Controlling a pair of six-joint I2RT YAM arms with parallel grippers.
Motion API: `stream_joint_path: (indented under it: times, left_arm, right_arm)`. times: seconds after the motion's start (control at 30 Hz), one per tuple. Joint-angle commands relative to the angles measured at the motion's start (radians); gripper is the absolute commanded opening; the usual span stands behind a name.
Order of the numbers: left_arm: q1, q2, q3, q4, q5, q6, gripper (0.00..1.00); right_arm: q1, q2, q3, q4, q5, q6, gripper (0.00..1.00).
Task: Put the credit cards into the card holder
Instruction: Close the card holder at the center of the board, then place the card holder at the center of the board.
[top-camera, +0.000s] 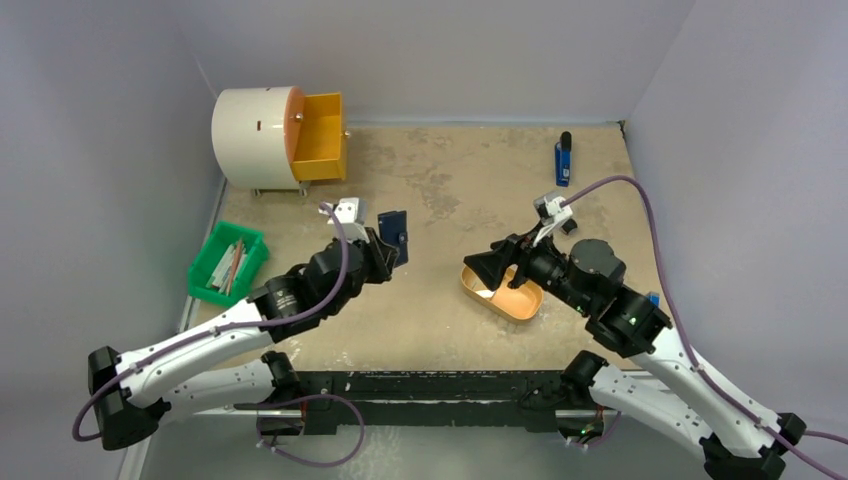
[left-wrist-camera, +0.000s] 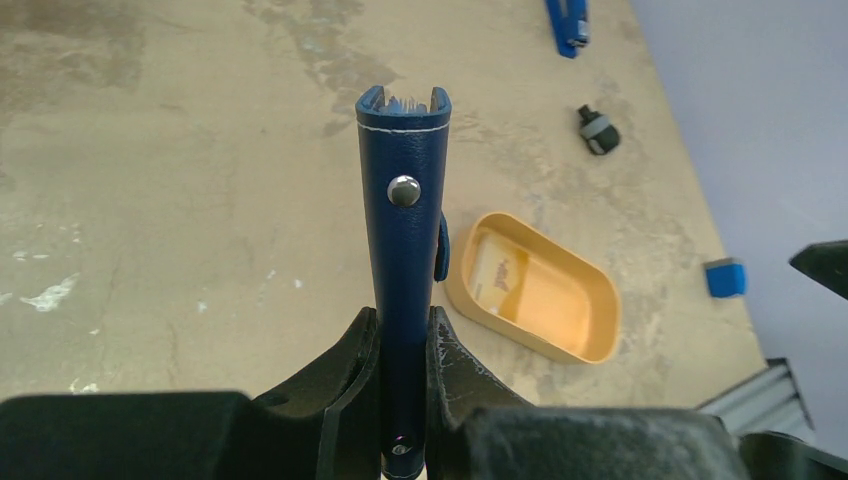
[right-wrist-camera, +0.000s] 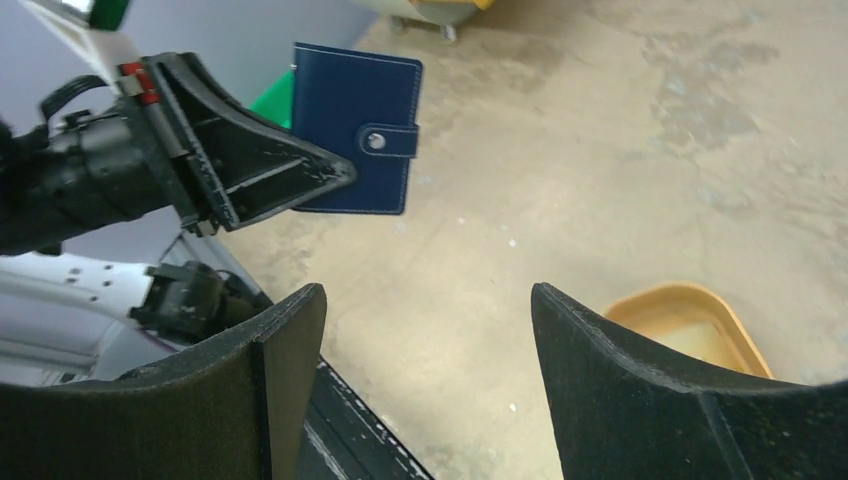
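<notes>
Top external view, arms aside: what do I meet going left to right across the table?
green bin → orange drawer → card holder → orange oval tray → small blue object

You will find the card holder (left-wrist-camera: 404, 230) only partly inspectable. Its lower end is buried between the left fingers (left-wrist-camera: 350, 375) and runs off the bottom edge of the left wrist view, and its inner faces are folded shut out of sight.

Beyond the right fingers (right-wrist-camera: 640, 390), the orange tray (right-wrist-camera: 690, 305) is cut by one finger and the frame, so its contents are partly hidden.

From overhead, the right gripper (top-camera: 485, 270) covers one end of the tray.

The credit card (left-wrist-camera: 497, 275) lying in it is too small to read, and you cannot tell whether more lie beneath.
</notes>
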Motion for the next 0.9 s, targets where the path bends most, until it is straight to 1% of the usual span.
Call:
stream_joint_path:
  times: [0.0, 0.07, 0.17, 0.23, 0.4, 0.53, 0.6, 0.7, 0.87]
  left_arm:
    - [0.025, 0.08, 0.021, -0.015, -0.105, -0.018, 0.0]
    - [0.07, 0.155, 0.029, -0.033, -0.094, -0.042, 0.0]
    - [0.165, 0.279, 0.053, -0.034, 0.006, -0.071, 0.0]
    - [0.213, 0.356, 0.061, 0.01, 0.09, -0.074, 0.0]
    - [0.265, 0.521, 0.098, 0.204, 0.278, -0.068, 0.0]
    - [0.331, 0.644, 0.087, 0.358, 0.379, -0.108, 0.0]
    - [0.369, 0.714, 0.088, 0.417, 0.465, -0.131, 0.0]
    - [0.415, 0.799, 0.099, 0.513, 0.607, -0.206, 0.0]
    - [0.464, 0.863, 0.069, 0.749, 0.723, -0.348, 0.0]
  right_arm:
    - [0.001, 0.027, 0.008, -0.049, 0.162, 0.05, 0.77]
    - [0.002, 0.062, 0.029, -0.119, 0.191, 0.033, 0.77]
    - [0.001, 0.111, 0.047, -0.207, 0.235, 0.039, 0.76]
    - [0.0, 0.125, 0.046, -0.239, 0.245, 0.049, 0.76]
    - [0.0, 0.092, -0.004, -0.217, 0.231, 0.069, 0.75]
    - [0.001, 0.073, -0.033, -0.204, 0.216, 0.085, 0.76]
    - [0.0, 0.078, -0.038, -0.203, 0.208, 0.085, 0.76]
    - [-0.001, 0.085, -0.033, -0.207, 0.206, 0.086, 0.76]
    - [0.0, 0.08, -0.043, -0.189, 0.193, 0.092, 0.76]
